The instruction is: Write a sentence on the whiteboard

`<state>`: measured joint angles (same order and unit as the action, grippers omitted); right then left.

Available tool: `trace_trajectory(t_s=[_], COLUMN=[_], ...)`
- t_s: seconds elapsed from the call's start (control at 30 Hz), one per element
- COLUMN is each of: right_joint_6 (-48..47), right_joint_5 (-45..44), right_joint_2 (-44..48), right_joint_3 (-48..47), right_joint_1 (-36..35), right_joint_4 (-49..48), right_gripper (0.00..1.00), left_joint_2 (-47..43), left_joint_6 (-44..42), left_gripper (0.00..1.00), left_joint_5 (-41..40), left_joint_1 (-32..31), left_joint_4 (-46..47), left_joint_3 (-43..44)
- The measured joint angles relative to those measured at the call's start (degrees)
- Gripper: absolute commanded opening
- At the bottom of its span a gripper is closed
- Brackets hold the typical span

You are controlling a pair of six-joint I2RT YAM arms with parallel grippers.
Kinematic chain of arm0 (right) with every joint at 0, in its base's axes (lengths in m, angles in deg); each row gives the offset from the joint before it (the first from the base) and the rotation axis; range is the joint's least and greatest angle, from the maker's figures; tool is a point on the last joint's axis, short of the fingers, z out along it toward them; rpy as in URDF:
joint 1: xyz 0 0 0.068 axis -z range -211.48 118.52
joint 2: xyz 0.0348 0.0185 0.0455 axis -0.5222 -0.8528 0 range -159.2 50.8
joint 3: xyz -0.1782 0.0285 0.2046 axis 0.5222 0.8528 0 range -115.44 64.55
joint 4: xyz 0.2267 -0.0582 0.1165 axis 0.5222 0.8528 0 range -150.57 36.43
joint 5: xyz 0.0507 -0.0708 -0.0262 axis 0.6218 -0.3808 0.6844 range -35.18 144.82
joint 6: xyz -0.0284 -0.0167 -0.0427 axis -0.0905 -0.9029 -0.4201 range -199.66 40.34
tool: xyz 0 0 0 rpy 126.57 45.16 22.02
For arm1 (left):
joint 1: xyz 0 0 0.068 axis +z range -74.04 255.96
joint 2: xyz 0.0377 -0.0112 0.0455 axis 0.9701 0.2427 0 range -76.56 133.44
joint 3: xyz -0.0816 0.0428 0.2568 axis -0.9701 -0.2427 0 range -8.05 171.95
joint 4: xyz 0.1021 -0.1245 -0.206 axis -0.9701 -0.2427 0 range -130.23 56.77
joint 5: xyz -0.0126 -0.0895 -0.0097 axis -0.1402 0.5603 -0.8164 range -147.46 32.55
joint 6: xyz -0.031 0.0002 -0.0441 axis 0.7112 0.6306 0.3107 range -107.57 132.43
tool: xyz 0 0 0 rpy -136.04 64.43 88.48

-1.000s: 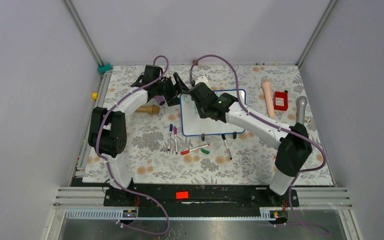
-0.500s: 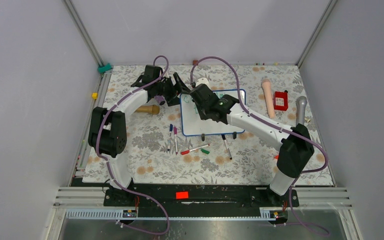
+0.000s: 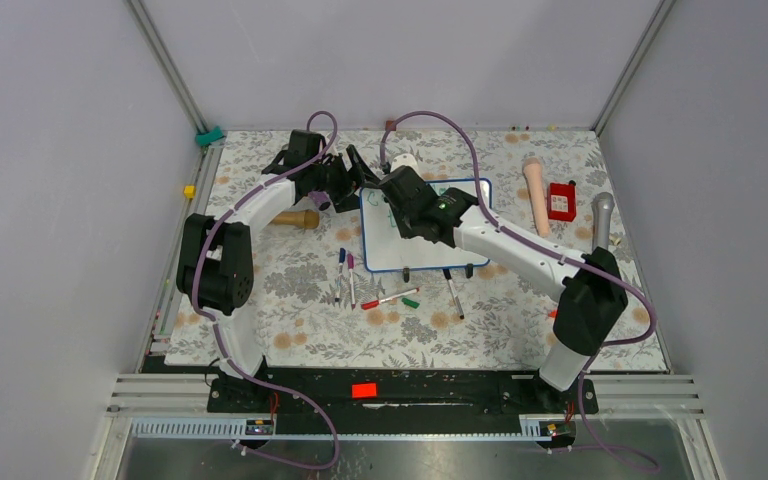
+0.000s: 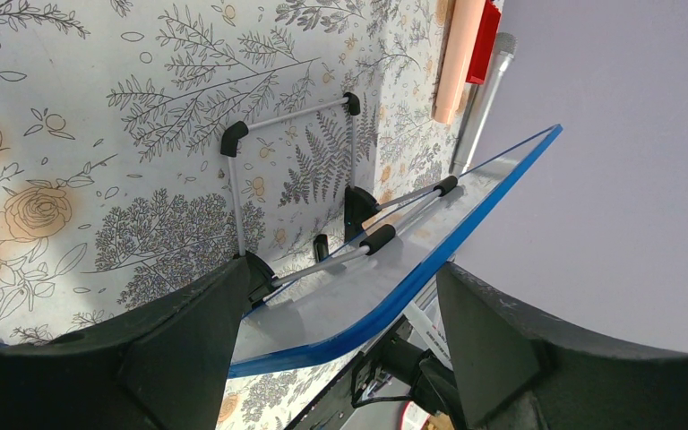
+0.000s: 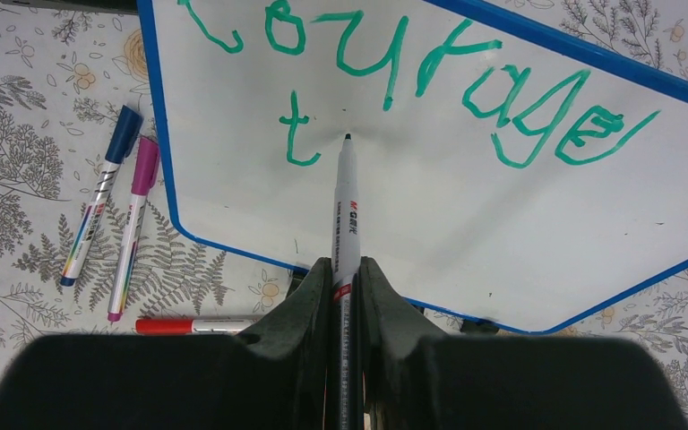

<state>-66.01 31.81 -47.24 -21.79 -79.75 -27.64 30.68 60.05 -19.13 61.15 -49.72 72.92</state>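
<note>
The right pincer [image 5: 340, 296] grips a marker [image 5: 346, 210], tip beside the "t" on the whiteboard [image 5: 466, 224]. The left pincer [image 4: 340, 358] stands wide around the board's blue edge; green "courage" [image 5: 466, 85] runs above.

Two arms are showing white link shells joined by bulky black joint housings. The left arm [image 3: 222, 262] and the right arm [image 3: 560, 275] are each rising from a black base plate [image 3: 400, 392] bolted to an aluminium rail. A purple cable [image 3: 430, 118] is looping along each arm from base to wrist. A small green light [image 3: 441, 203] is glowing on the right wrist housing. Each end effector is wearing matte black, thick, wedge-shaped fingers [image 4: 188, 354]; a red tag [image 3: 364, 390] is sitting on the base plate.
</note>
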Motion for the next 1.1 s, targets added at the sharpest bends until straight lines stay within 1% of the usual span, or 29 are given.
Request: trace_trajectory(t_s=[1.1], right_joint_6=[-0.17], right_joint_5=[0.85], right_joint_2=[-1.55], right_joint_3=[-0.9], right_joint_1=[0.0], right_joint_4=[0.98], right_gripper=[0.0], left_joint_2=[0.0], left_joint_6=[-0.22], left_gripper=[0.77], left_joint_5=[-0.39], left_joint_1=[0.0], left_joint_4=[-0.57], left_joint_3=[0.0])
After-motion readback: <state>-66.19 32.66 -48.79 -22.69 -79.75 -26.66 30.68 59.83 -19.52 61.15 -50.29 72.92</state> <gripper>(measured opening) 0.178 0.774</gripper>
